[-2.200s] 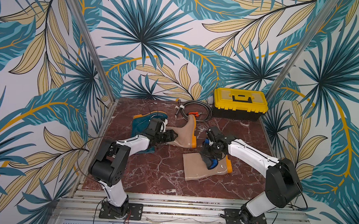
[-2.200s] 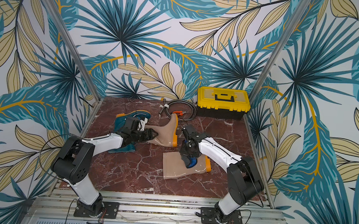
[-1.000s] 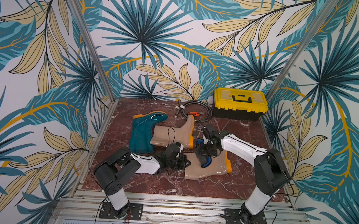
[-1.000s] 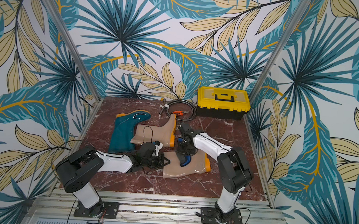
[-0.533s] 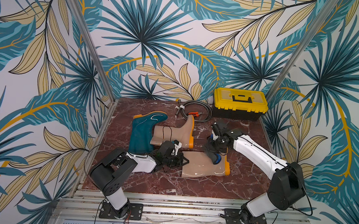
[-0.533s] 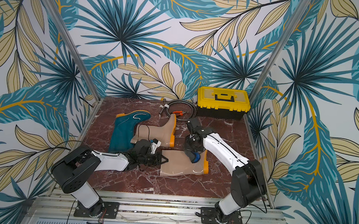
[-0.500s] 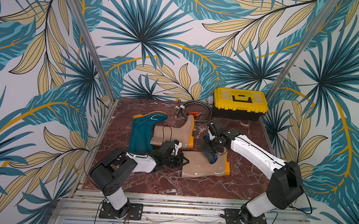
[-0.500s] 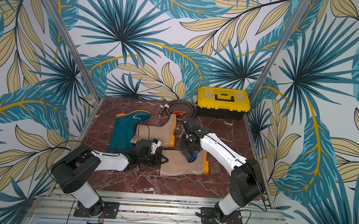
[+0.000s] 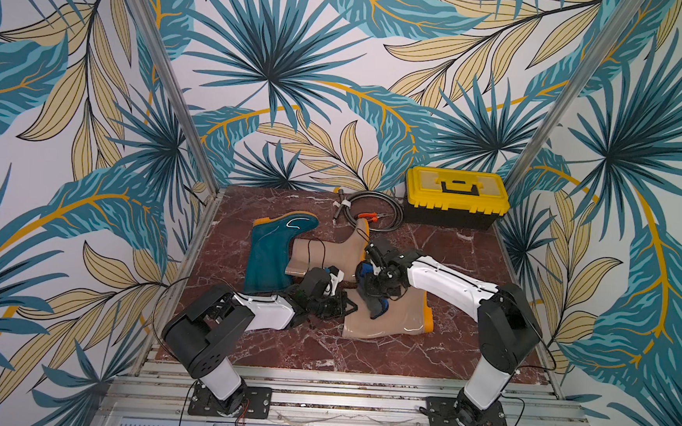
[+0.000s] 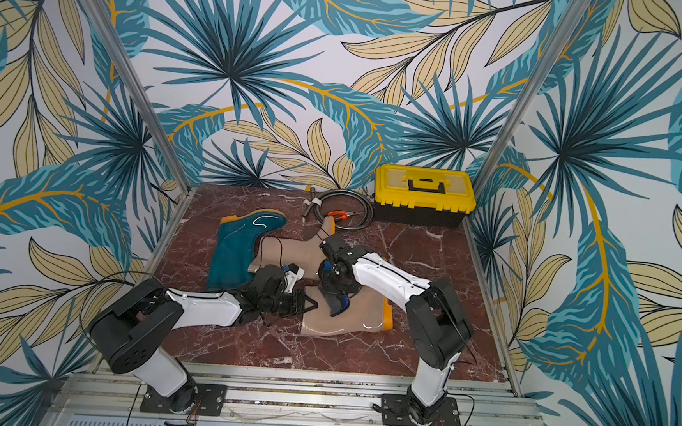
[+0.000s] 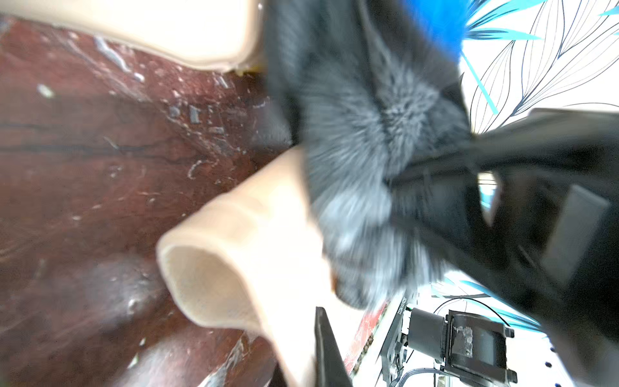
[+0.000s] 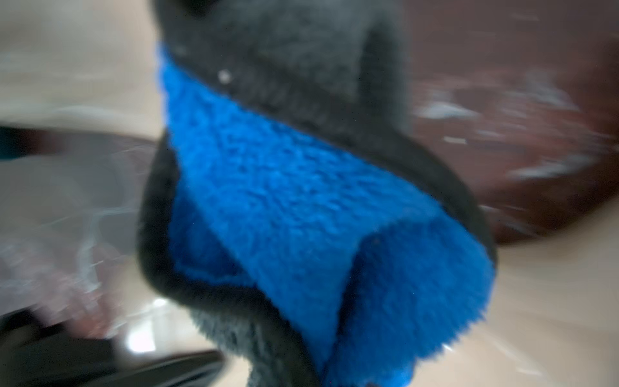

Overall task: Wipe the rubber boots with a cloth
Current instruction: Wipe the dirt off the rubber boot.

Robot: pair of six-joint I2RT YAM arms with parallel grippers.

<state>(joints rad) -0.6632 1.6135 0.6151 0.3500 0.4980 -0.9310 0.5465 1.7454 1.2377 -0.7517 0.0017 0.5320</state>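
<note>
The cloth (image 9: 376,305) (image 10: 336,301) is held tight in the right gripper (image 9: 373,293) (image 10: 333,286). The jaws are closed on its top part. The cloth is bright blue on one side and dark grey on the other. It hangs down onto the near beige boot (image 9: 400,319) (image 10: 355,316), about the middle of its leg part. In the right wrist view the fluffy blue side (image 12: 301,201) is seen very close and blurred, with beige boot behind it.

The left gripper (image 9: 348,303) (image 10: 307,303) is shut, with its fingers pressed together. It is kept low, right at the open top end of the near beige boot. Whether the rim is pinched cannot be told. In the left wrist view the boot's open mouth (image 11: 207,278) is seen, with the grey side of the cloth (image 11: 368,134) above it.

The near beige boot is laid on its side on the red-brown table (image 9: 449,269), with its orange-yellow sole turned toward the right arm. The far beige boot (image 9: 328,254) (image 10: 292,251) is laid just behind it. The dark teal boot (image 9: 268,254) (image 10: 233,252) is laid beside that one, touching it. A yellow toolbox (image 9: 456,188) is set in the back right corner.
</note>
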